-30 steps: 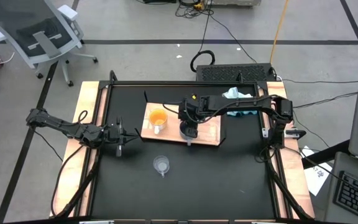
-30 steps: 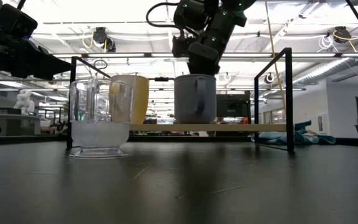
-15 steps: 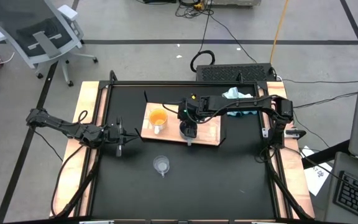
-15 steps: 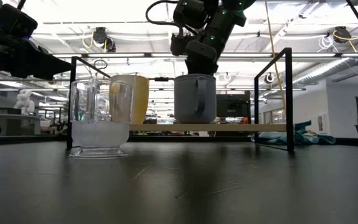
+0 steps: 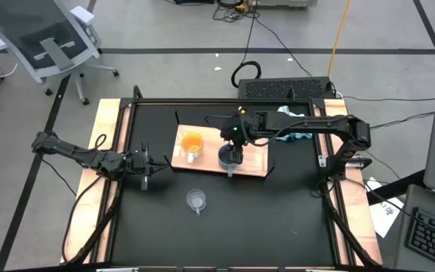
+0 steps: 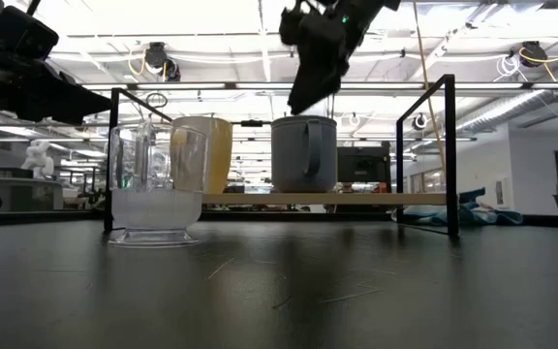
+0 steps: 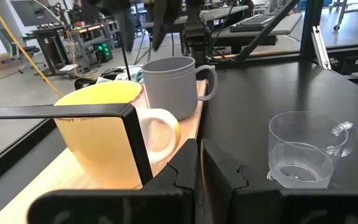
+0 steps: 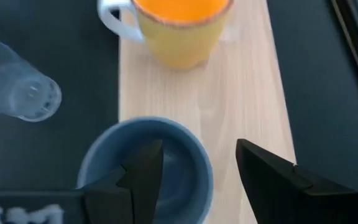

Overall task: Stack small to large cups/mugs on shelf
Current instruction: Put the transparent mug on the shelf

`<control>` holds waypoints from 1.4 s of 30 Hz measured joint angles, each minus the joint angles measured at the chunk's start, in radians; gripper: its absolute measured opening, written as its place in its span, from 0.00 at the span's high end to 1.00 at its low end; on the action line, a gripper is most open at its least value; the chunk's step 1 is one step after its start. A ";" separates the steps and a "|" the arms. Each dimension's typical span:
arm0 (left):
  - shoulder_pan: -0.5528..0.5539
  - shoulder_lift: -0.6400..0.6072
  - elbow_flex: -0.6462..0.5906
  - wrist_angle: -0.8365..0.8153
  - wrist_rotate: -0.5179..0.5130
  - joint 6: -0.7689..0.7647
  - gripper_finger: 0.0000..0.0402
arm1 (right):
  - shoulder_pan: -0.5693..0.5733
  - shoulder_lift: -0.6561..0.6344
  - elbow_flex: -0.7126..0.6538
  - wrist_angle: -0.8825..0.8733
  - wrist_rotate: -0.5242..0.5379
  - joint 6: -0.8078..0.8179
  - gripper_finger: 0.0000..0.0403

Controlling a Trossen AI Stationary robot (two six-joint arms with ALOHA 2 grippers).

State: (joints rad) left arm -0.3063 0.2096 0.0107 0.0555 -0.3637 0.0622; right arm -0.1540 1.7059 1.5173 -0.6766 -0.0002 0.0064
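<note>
High view: the shelf (image 5: 257, 160) lies near the table's far side, bearing two of three cups – the orange mug (image 5: 192, 143) towards its left end and the blue-grey mug (image 5: 229, 159) mid-board. The glass cup (image 5: 195, 199) stands off it on the black table (image 5: 278, 219), nearer the front.

Low view: the right gripper (image 6: 310, 66) hangs above the blue-grey mug (image 6: 304, 153), clear of its rim.

Left wrist view: the left gripper (image 7: 199, 163) waits at the table's left edge, fingers together; orange mug (image 7: 114, 134), blue-grey mug (image 7: 176, 85) and glass cup (image 7: 306, 149) all show upright (handles included).

Right wrist view: right fingers (image 8: 143, 169) apart, holding nothing – the blue-grey mug (image 8: 146, 168) sits directly beneath.

Coming move: probably the glass cup (image 8: 20, 90). It lies towards the table's front from the right jaws; the left gripper looks somewhat nearer.
</note>
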 joint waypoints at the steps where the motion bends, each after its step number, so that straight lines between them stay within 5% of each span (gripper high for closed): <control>1: 0.000 0.000 0.000 0.000 0.000 -0.001 0.94 | 0.003 -0.014 0.000 0.003 0.000 0.001 0.51; 11: 0.000 0.000 0.000 -0.001 0.007 -0.025 0.94 | 0.070 -0.155 0.000 -0.069 0.003 0.000 0.60; 21: 0.000 0.000 0.000 -0.001 0.007 -0.027 0.94 | 0.188 -0.290 -0.060 -0.192 0.202 0.003 0.97; 28: 0.000 0.000 0.000 -0.001 0.007 -0.039 0.94 | 0.266 -0.419 -0.181 -0.188 0.316 0.066 1.00; 42: 0.000 0.000 0.000 -0.001 0.007 0.008 0.94 | 0.329 -0.835 -0.614 0.102 0.318 0.065 1.00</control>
State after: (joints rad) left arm -0.3065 0.2096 0.0105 0.0547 -0.3565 0.0698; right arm 0.1745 0.8706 0.9037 -0.5751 0.3180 0.0712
